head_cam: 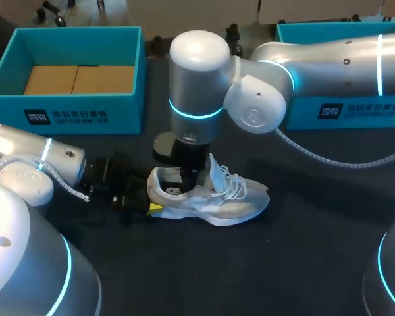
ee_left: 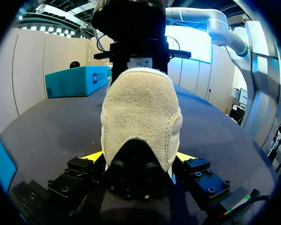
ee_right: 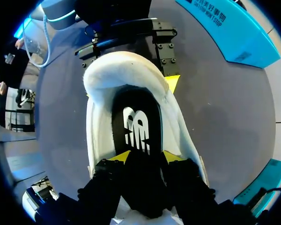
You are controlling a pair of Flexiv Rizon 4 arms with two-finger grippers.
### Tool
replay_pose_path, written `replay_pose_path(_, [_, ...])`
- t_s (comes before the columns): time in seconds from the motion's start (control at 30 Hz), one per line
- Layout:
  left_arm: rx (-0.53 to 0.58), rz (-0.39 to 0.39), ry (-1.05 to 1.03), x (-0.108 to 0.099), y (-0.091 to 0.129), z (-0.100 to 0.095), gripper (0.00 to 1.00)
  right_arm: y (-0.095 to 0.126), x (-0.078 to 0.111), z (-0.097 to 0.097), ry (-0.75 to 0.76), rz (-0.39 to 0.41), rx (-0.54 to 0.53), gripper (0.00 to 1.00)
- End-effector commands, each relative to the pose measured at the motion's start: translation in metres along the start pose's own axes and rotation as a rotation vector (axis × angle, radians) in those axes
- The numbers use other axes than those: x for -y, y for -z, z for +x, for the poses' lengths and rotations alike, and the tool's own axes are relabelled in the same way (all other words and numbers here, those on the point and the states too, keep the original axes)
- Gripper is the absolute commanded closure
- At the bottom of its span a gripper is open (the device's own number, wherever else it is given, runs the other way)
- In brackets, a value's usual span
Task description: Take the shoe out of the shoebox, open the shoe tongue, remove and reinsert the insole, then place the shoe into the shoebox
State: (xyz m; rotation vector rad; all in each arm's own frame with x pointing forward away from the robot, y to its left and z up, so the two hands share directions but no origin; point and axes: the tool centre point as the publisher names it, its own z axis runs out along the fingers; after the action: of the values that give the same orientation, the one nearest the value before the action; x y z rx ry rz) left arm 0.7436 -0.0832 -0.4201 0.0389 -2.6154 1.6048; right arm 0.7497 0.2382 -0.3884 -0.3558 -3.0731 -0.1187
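A white and grey sneaker (head_cam: pixel 214 201) lies on the dark table, toe pointing right, laces loose. My left gripper (head_cam: pixel 145 203) is at the heel; in the left wrist view its yellow tips press the suede heel (ee_left: pixel 140 117) from both sides, so this gripper (ee_left: pixel 139 158) is shut on it. My right gripper (head_cam: pixel 187 178) comes down from above into the shoe's mouth. In the right wrist view this gripper (ee_right: pixel 145 157) has its yellow tips apart over the black insole (ee_right: pixel 136 124), holding nothing.
A teal shoebox (head_cam: pixel 10 72) with cardboard inside stands at the back left. A second teal box (head_cam: pixel 355 108) is at the back right, under my right arm. A cable (head_cam: pixel 329 158) hangs from my right arm above the table to the right of the shoe.
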Motion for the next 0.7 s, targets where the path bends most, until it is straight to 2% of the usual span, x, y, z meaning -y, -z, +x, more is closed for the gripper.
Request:
replay_pose_path(0.03, [-0.002, -0.002, 0.0, 0.0, 0.001, 0.0, 1.0, -0.009, -0.002, -0.002, 0.001, -0.002, -0.007, 0.58])
replay_pose_path(0.27, [-0.002, -0.002, 0.0, 0.0, 0.001, 0.0, 1.0, -0.02, -0.008, -0.001, 0.016, -0.01, -0.034, 0.55])
replay_pose_path(0.47, [-0.002, -0.002, 0.0, 0.0, 0.001, 0.0, 1.0, -0.029, -0.014, 0.009, 0.03, -0.02, -0.083, 0.6])
replay_pose_path(0.53, [-0.002, -0.002, 0.0, 0.0, 0.001, 0.0, 1.0, -0.033, -0.016, 0.014, 0.028, -0.024, -0.1, 0.68])
replay_pose_path(0.63, [-0.002, -0.002, 0.0, 0.0, 0.001, 0.0, 1.0, -0.041, -0.017, 0.021, 0.021, -0.027, -0.123, 0.96])
replay_pose_path(0.7, [-0.002, -0.002, 0.0, 0.0, 0.001, 0.0, 1.0, -0.044, -0.018, 0.025, 0.016, -0.029, -0.133, 1.0])
